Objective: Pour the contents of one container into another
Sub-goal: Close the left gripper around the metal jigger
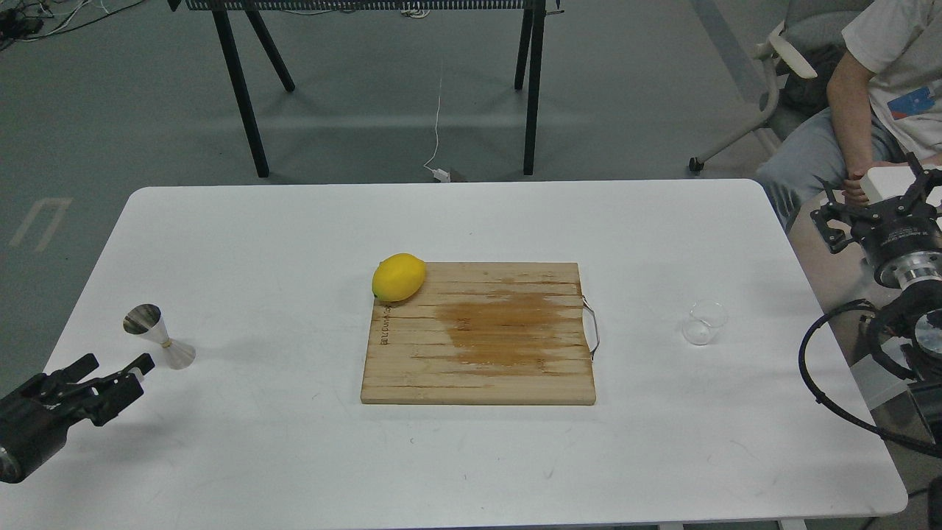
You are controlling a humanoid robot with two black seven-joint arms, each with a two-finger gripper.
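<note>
Fingers on the left gripper (118, 366) stand apart with a clear gap between the two black tips, holding nothing, low over the near left corner of the white worktop (294, 456). Just beyond those tips stands the shiny steel hourglass-shaped jigger (158, 337), upright with its open upper cone facing up; it rests on the worktop, close to the fingers but not touching them. Over on the right, the right gripper (872, 210) hangs past the worktop's right edge, and its dark fingers are seen against the clutter so that I cannot tell how far they are spread; nothing shows between them. The small clear glass cup (704, 322), short and round with a thin rim, sits on the worktop toward the right side, well apart from both grippers and from the jigger. Between the two vessels lies a pale wooden cutting board (478, 368) with a dark stain across its middle and a thin metal handle on its right edge. A yellow lemon (398, 277) rests at the board's far left corner, partly overhanging it. A seated person (883, 88) is at the far right.
</note>
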